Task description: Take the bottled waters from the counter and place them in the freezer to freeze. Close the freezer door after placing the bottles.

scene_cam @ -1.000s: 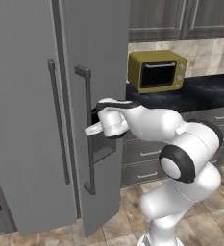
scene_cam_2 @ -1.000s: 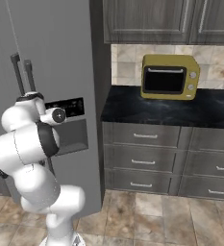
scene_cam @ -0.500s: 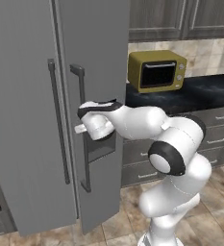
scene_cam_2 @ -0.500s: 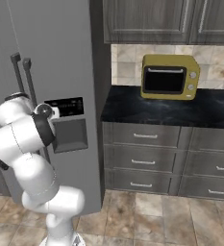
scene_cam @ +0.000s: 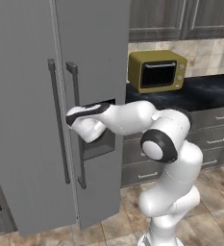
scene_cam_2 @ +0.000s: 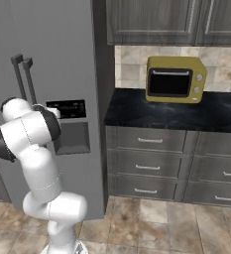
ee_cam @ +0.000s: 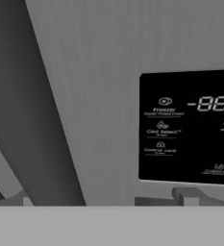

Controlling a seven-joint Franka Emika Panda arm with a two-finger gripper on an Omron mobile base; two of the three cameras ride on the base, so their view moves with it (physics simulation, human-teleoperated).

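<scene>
Left base view | gripper (scene_cam: 74, 120) spread wide, empty, beside freezer (scene_cam: 27, 144) door handle (scene_cam: 77, 125) | dispenser panel (ee_cam: 188, 127) close ahead

microwave (scene_cam: 157, 70) on counter (scene_cam: 214, 91), freezer (scene_cam: 27, 120) left

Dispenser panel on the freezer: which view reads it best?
The hand view: the dispenser panel sits close, its display legible. In the right base view the panel is small beside the arm; in the left base view the arm covers most of it.
</scene>
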